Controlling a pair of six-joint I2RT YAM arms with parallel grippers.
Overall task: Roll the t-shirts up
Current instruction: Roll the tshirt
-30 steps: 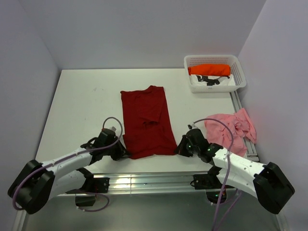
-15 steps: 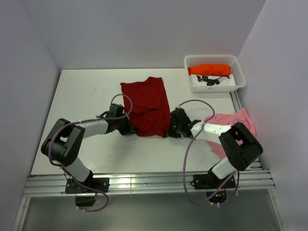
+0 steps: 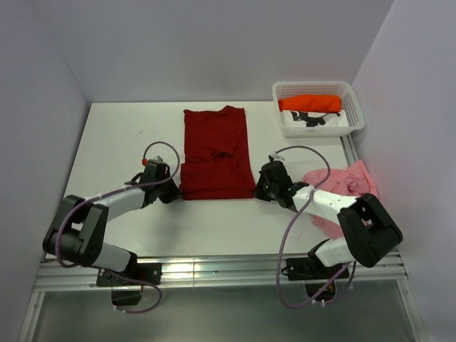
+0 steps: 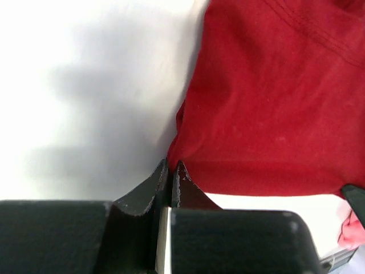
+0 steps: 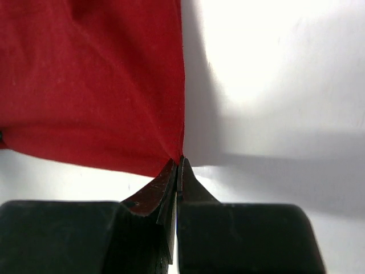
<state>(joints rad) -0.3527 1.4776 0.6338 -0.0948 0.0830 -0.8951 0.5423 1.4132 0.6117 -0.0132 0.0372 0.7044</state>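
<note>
- No text, label, brand, number or sign could be read in any view.
- Black marks lay on the white cloth [image 3: 336, 121] in the basket [image 3: 313, 85] at the far right — too small to tell whether they were lettering.
- The dark red t-shirt [image 3: 216, 153] showed only plain cloth and stitching.

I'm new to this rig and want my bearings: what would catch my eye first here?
The dark red t-shirt lies in the middle of the white table, the left gripper and right gripper each shut on a near corner. A crumpled pale pink t-shirt sits at the right edge, and a white basket in the far right corner holds a bright orange t-shirt.
</note>
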